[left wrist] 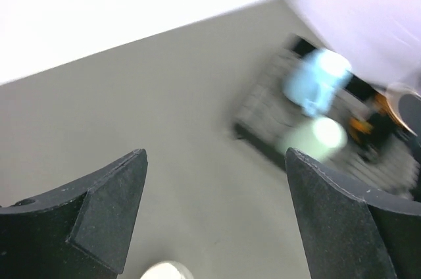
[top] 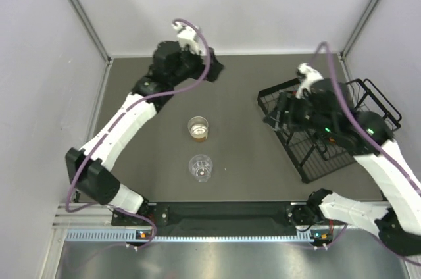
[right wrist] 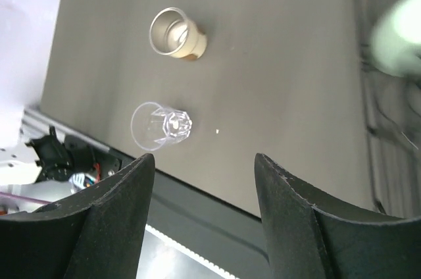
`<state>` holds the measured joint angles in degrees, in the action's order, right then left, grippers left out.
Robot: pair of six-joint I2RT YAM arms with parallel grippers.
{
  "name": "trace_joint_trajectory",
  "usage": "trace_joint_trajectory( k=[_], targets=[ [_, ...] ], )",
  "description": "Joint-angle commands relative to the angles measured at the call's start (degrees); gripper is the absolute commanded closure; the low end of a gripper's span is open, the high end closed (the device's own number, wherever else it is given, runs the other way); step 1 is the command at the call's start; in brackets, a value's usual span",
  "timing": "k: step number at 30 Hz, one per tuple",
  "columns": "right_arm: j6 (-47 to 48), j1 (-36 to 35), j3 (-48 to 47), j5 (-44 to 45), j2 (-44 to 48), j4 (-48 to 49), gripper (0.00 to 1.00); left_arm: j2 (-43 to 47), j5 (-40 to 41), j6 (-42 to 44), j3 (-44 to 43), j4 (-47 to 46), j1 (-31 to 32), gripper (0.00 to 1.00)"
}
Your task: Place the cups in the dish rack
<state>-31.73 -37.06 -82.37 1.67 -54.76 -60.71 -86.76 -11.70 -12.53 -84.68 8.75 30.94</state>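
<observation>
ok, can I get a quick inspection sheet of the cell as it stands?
Surface: dark grey table, matte.
Job's things: amber glass and clear ribbed cup stand apart mid-table; light blue mug and mint green tumbler seemingly in the dish rack, blurred.
Clutter: nothing seen.
Grippers: left gripper open, empty; right gripper open, empty.
Cables: purple cables along both arms, off the cups.
Surroundings: pale walls; metal rail at near edge.

The grey table [top: 243, 154] carries an amber glass [top: 198, 128], clear ribbed cup [top: 201, 167] and dish rack [top: 312, 160].
</observation>
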Motion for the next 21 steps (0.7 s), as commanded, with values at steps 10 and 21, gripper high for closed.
trace_joint_trajectory(
  k=[10, 21],
  targets=[
    [4.7, -10.0, -11.4, -1.9, -29.6, 13.3, 0.38, 15.7, 21.4, -16.6, -1.3, 36.9, -6.9, 0.08],
    [5.3, -20.2, -11.6, -6.8, -41.7, 15.3, 0.41, 24.9, 28.4, -26.0, 0.1, 49.8, -7.6, 0.05]
  ],
)
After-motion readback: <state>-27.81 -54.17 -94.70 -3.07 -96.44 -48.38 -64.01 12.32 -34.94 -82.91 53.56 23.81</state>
